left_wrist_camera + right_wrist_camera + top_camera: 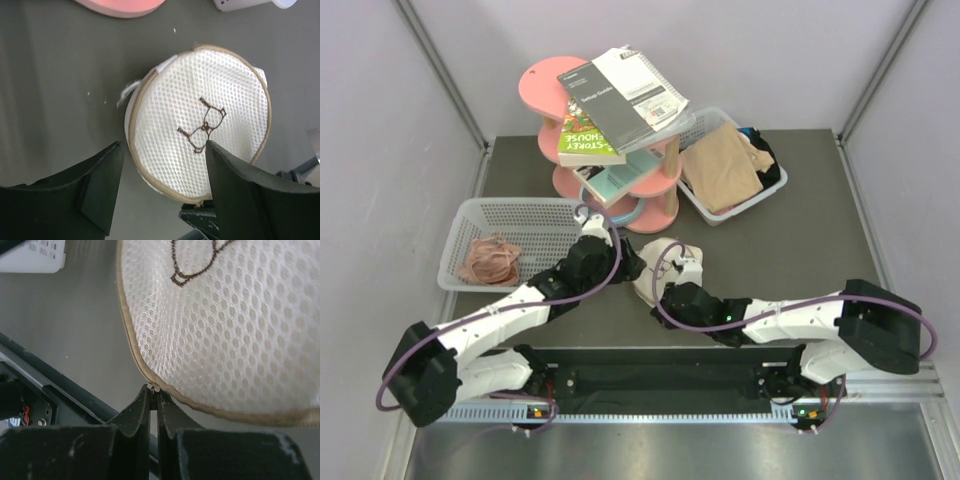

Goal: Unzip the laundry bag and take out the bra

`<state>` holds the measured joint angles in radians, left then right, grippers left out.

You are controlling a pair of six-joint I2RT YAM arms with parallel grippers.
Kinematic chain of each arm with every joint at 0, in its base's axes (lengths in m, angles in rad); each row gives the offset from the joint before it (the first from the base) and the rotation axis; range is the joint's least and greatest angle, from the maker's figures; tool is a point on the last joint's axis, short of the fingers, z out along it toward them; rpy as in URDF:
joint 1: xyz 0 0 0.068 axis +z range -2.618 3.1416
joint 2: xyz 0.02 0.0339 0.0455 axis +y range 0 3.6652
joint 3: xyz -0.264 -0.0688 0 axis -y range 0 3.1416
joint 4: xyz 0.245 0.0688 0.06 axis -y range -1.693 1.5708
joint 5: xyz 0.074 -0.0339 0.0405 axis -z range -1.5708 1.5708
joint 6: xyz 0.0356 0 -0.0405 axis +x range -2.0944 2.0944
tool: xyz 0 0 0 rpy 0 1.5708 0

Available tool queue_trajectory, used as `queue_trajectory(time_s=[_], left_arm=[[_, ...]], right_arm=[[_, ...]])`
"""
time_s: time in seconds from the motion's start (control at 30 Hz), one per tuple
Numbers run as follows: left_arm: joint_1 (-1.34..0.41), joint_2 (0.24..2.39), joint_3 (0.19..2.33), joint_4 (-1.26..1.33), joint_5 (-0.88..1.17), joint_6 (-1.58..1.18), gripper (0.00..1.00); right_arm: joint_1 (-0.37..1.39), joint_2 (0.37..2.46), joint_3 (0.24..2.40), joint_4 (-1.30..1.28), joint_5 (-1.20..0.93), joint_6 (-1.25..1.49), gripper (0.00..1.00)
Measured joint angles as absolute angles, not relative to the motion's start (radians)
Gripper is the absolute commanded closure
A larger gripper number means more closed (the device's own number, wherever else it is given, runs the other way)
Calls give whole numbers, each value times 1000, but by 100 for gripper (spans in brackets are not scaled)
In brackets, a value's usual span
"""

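Our right fingers point(140, 410) pinch the zip tab point(155, 388) on the bag point(225, 100), seemingly to draw it open; our left fingers point(100, 185) hang spread over it, empty.

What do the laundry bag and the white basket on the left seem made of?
The laundry bag: soft cream mesh fabric, matte, its honeycomb holes plain, edged in tan woven-looking tape. The white basket: probably rigid moulded plastic, judging by its even, upright lattice walls.

pale lilac walls point(790, 50); dark grey table point(800, 250); pink shelf point(542, 85)
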<state>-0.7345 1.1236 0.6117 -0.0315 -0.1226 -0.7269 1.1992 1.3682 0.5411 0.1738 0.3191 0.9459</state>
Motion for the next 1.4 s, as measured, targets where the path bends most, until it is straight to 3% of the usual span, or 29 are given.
queue_trajectory(time_s=[0.37, 0.43, 0.47, 0.53, 0.57, 0.7, 1.4], left_arm=[[-735, 1019, 452, -6, -42, -851, 40], [-735, 1032, 446, 6, -33, -863, 47], [-735, 1041, 444, 16, -28, -868, 57], [-734, 1059, 439, 40, -12, -883, 67], [-734, 1068, 436, 53, -6, -885, 78], [-733, 1090, 434, 70, -2, -896, 100], [-735, 1090, 435, 82, -20, -870, 100]], right_arm=[[1199, 1484, 653, 246, 265, 935, 100], [1199, 1490, 657, 255, 258, 935, 100], [1199, 1491, 657, 255, 257, 935, 100], [1199, 1493, 657, 255, 256, 935, 100], [1199, 1494, 657, 255, 253, 935, 100], [1199, 1494, 657, 254, 252, 935, 100], [1199, 1451, 657, 202, 277, 928, 100]])
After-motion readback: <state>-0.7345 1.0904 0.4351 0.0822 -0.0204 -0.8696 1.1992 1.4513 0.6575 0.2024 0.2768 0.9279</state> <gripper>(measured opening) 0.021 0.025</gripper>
